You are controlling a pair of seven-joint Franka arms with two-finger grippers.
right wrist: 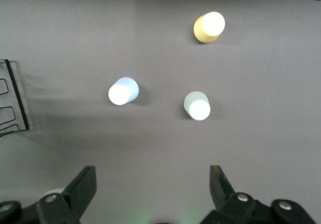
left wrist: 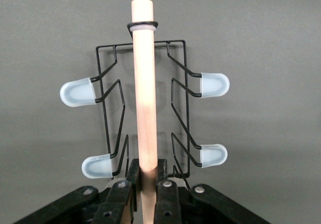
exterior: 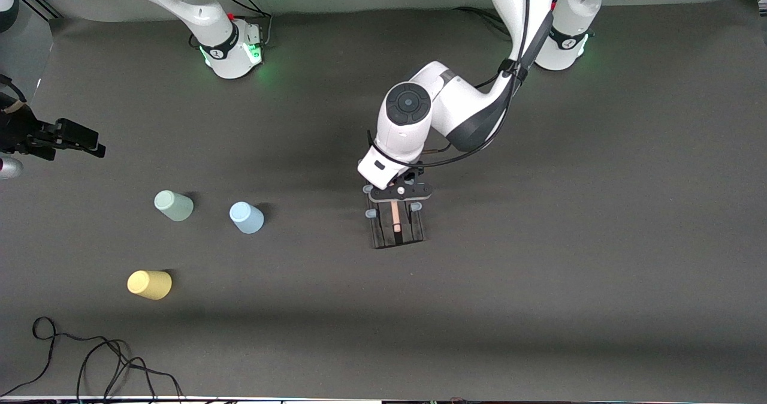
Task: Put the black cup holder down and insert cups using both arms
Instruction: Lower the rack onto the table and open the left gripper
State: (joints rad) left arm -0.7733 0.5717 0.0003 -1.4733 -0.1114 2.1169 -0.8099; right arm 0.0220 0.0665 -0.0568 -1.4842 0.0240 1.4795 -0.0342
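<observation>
The black cup holder (exterior: pixel 413 231) is at mid-table, low over the mat; I cannot tell whether it rests on it. My left gripper (exterior: pixel 398 195) is shut on its wooden rod handle (left wrist: pixel 145 98), with the pale pegs (left wrist: pixel 214 85) sticking out to both sides. Three cups stand bottom up toward the right arm's end: pale green (exterior: pixel 174 205), light blue (exterior: pixel 246 217), and yellow (exterior: pixel 150 285) nearest the front camera. They also show in the right wrist view: green (right wrist: pixel 196 106), blue (right wrist: pixel 123 91), yellow (right wrist: pixel 208 27). My right gripper (right wrist: pixel 152 175) is open and empty, high above the mat.
Loose black cables (exterior: pixel 90 362) lie at the front edge toward the right arm's end. The arms' green-lit bases (exterior: pixel 230 53) stand along the table edge farthest from the front camera. A corner of the cup holder (right wrist: pixel 12 101) shows in the right wrist view.
</observation>
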